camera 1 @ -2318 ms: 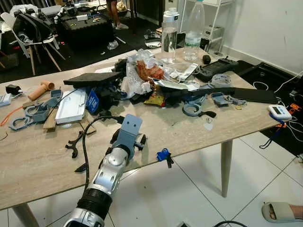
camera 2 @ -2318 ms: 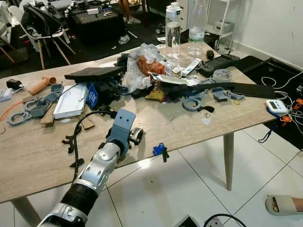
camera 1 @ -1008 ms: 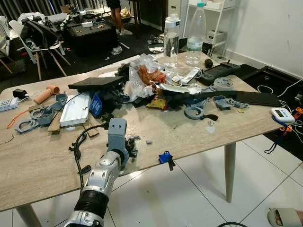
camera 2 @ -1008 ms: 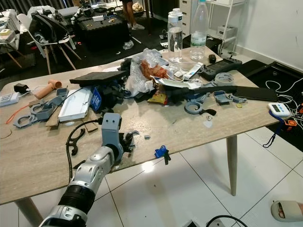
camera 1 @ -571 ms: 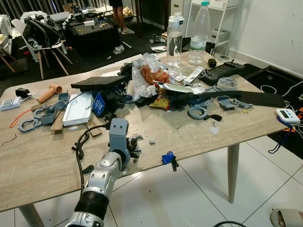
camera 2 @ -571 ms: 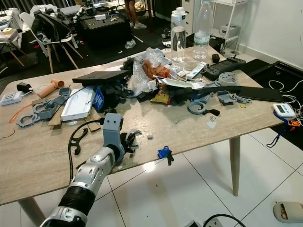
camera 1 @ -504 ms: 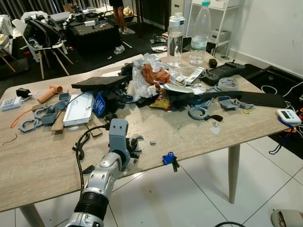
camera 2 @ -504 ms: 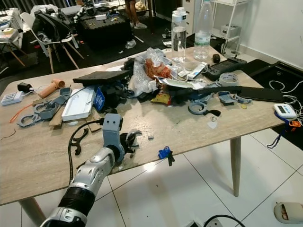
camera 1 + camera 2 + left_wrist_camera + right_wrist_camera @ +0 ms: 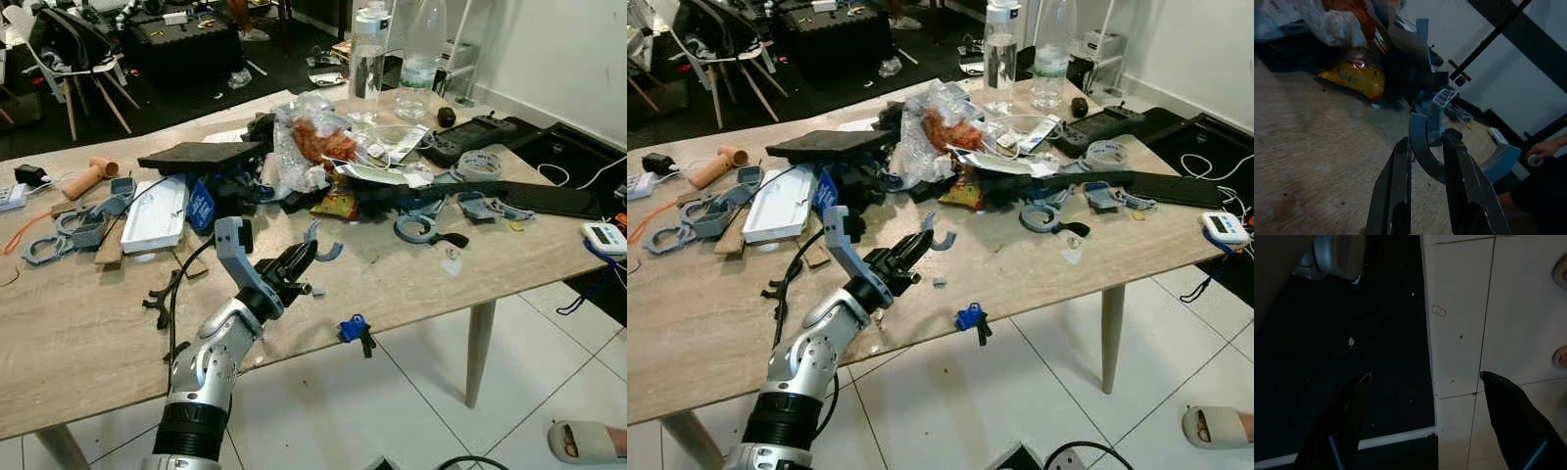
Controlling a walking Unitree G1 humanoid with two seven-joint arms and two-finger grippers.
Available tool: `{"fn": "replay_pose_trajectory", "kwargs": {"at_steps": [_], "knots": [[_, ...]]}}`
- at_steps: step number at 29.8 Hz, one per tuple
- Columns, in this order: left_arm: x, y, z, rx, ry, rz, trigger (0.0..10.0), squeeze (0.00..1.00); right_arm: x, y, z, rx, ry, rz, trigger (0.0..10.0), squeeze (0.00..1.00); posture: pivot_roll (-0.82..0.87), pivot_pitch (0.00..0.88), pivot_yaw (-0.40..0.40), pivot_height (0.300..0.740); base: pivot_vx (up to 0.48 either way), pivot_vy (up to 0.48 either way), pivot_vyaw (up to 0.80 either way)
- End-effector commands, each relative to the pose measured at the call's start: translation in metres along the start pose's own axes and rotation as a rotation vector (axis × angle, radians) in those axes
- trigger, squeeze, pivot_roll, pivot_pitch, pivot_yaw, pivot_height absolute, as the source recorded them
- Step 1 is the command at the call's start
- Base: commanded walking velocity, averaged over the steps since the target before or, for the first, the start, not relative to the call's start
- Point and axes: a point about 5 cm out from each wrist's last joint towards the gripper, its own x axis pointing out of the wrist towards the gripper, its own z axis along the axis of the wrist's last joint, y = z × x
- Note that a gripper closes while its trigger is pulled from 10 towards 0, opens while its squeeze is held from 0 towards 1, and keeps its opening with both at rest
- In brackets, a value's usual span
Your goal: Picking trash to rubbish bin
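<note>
- The surface (image 9: 411,284) is a pale wood-grain top on slim legs, standing on a white tiled floor (image 9: 392,392), with a white wall (image 9: 568,49) behind to the right.
- Its middle is heaped with trash: crumpled clear plastic wrap (image 9: 304,147), a yellow snack packet (image 9: 338,206), a dark foam slab (image 9: 201,157) and a white tray (image 9: 157,213).
- Two clear bottles (image 9: 367,54) stand upright at the far edge.
- A small blue clip (image 9: 353,329) sits at the near edge of the surface.
- A sandalled foot (image 9: 583,441) of a person shows on the floor at the lower right.
- The left gripper (image 9: 302,257) is raised well above the surface, in front of the heap.
- Its fingers (image 9: 1400,186) stand narrowly apart, pinching a curved grey-blue plastic piece (image 9: 1430,147), which is lifted clear of the surface and sticks out beyond the fingertips.
- The right gripper (image 9: 1425,382) hangs over the tiled floor and a dark mat (image 9: 1352,357), its fingers (image 9: 1513,406) spread wide and holding nothing.
</note>
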Motion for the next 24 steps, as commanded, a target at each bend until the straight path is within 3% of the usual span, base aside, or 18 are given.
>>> {"fn": "replay_pose_trajectory", "kwargs": {"at_steps": [1, 7, 8, 13, 14, 24], "knots": [[-0.001, -0.006, -0.002, -0.059, -0.043, -0.019, 0.0, 0.0, 0.0, 0.005, 0.0, 0.0, 0.002, 0.008, 10.0, 0.0, -0.1, 0.034, 0.06, 0.74, 0.0, 0.0, 0.0], [-0.006, -0.012, 0.001, -0.094, -0.062, -0.092, 0.0, 0.0, 0.0, 0.005, 0.001, -0.005, 0.002, 0.01, 10.0, 0.0, -0.1, 0.037, 0.058, 0.74, 0.0, 0.0, 0.0], [-0.009, -0.019, 0.0, -0.09, -0.053, -0.152, 0.0, 0.0, 0.0, 0.003, 0.001, -0.007, 0.002, 0.009, 10.0, 0.0, -0.1, 0.037, 0.056, 0.74, 0.0, 0.0, 0.0], [-0.009, -0.029, 0.0, -0.099, -0.046, -0.221, 0.0, 0.0, 0.0, 0.001, 0.001, -0.008, 0.003, 0.006, 10.0, 0.0, -0.1, 0.036, 0.056, 0.74, 0.0, 0.0, 0.0], [-0.008, -0.03, -0.001, -0.085, -0.033, -0.214, 10.0, 0.0, 0.0, -0.001, 0.0, -0.009, 0.003, 0.004, 10.0, 0.0, -0.1, 0.035, 0.056, 0.74, 0.0, 0.0, 0.0], [-0.007, -0.023, -0.001, -0.052, -0.015, -0.147, 10.0, 0.0, 0.0, -0.004, 0.002, -0.014, -0.001, 0.002, 10.0, 0.0, -0.1, 0.034, 0.055, 0.74, 0.0, 0.0, 0.0]]}}
